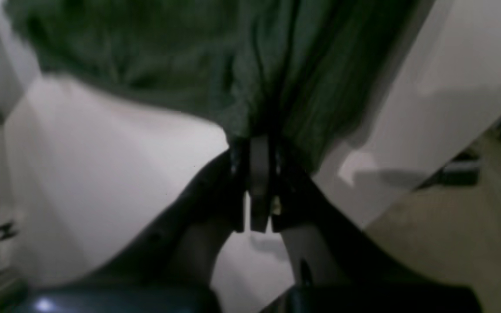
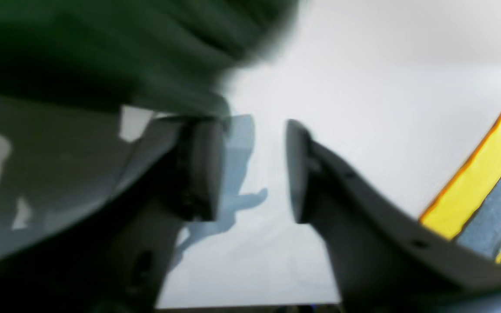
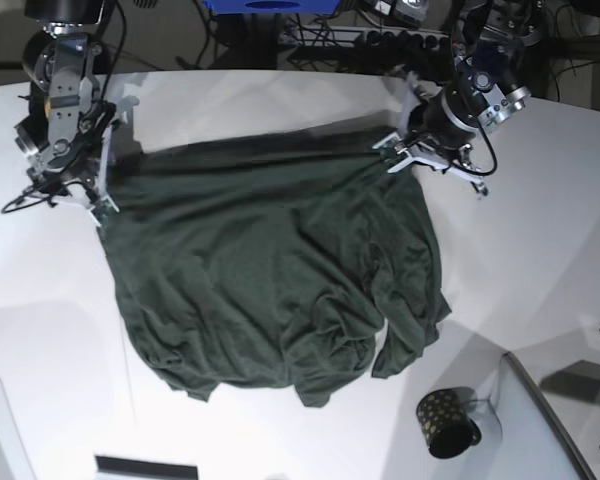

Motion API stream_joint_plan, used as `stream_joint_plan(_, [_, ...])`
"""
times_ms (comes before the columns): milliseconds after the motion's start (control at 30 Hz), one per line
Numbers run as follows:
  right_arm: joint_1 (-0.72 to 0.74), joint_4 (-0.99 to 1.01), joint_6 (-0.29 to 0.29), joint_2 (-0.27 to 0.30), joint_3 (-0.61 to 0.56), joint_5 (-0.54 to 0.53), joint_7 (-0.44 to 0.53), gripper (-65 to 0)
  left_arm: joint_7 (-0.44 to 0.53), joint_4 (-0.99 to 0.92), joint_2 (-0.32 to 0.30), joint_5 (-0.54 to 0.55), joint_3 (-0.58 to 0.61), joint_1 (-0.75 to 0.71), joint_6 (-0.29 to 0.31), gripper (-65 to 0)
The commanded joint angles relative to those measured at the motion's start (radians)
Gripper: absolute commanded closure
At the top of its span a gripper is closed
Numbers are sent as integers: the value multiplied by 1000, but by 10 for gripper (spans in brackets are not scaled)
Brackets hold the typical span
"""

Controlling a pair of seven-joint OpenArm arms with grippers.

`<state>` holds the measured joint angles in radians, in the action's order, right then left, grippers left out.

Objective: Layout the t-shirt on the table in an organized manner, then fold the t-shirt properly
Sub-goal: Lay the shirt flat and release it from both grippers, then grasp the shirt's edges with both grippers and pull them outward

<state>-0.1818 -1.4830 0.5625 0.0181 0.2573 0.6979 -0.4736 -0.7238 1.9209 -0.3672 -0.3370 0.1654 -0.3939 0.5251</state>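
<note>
Dark green cloth, the shirt (image 3: 270, 290), lies mostly spread on the table (image 3: 540, 240), but its near hem is bunched into folds close to the mug (image 3: 446, 423), and one flap hangs down at the near right. Farther back, the top edge is stretched between the two arms. The left gripper (image 1: 259, 174) has its jaws pinched tight on a gathered corner of the shirt. The right gripper (image 2: 255, 169) stands with jaws apart and only bare table between them; the cloth sits just beside one finger (image 2: 207, 165), not in the grip.

To lay it out well, I judge the left should set its corner down flat before letting go. Then both should work the near hem, pulling it outward and toward the front so the folds flatten, staying clear of the mug.
</note>
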Motion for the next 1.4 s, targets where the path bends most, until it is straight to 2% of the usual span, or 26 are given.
stream_joint_plan(0, [-5, -18, -19, 7, 4, 9, 2, -266, 10, 18, -8, 3, 16, 3, -7, 0])
stream_joint_plan(67, [-9, -38, -19, -14, 9, 9, 2, -267, 10, 13, -22, 5, 41, -7, -7, -8])
stream_joint_plan(167, [-31, -90, -19, -28, 10, 9, 0, -270, 10, 15, -23, 5, 53, -44, -7, -156])
stream_joint_plan(233, [-37, -143, -19, -30, 10, 7, -17, -270, 10, 15, -22, 5, 53, -61, -6, -193])
stream_joint_plan(367, [-37, -236, -19, -36, 10, 4, -83, -270, 10, 18, -26, 5, 50, -86, -6, -199])
stream_joint_plan(533, [-48, -298, -14, -76, 4, 4, -83, -269, 10, 15, -46, 8, 41, -101, -6, -201])
stream_joint_plan(600, [-61, -313, -12, -108, 1, 4, -80, -270, 10, 15, -46, 26, 35, -96, -6, -201])
stream_joint_plan(700, [-95, -344, 0, -146, -3, -4, -78, -270, 10, 19, -45, 117, -34, -92, -6, -202])
stream_joint_plan(800, [-144, -348, 21, -148, -69, -137, -83, -266, 10, 21, -46, 255, -109, -76, -6, -204])
stream_joint_plan(967, [-158, -330, 21, -146, -112, -387, -83, -261, 11, 15, -26, 494, -286, -30, -6, -193])
stream_joint_plan(1033, [-152, -324, 21, -146, -138, -441, -84, -219, 11, 12, -2, 582, -369, 16, -7, -186])
stream_joint_plan(1067, [-141, -310, 21, -146, -152, -447, -86, -171, 11, 1, 14, 606, -410, 43, -12, -156])
stream_joint_plan(1133, [-127, -262, 20, -146, -177, -447, -86, -60, 11, -30, 41, 597, -470, 111, -13, -21])
stream_joint_plan(1167, [-117, -238, 20, -146, -183, -447, -86, -32, 11, -54, 55, 577, -498, 143, -13, 0])
stream_joint_plan(1367, [-89, -104, 18, -148, -184, -446, -87, -23, 13, -211, 99, 454, -631, 258, -10, 0])
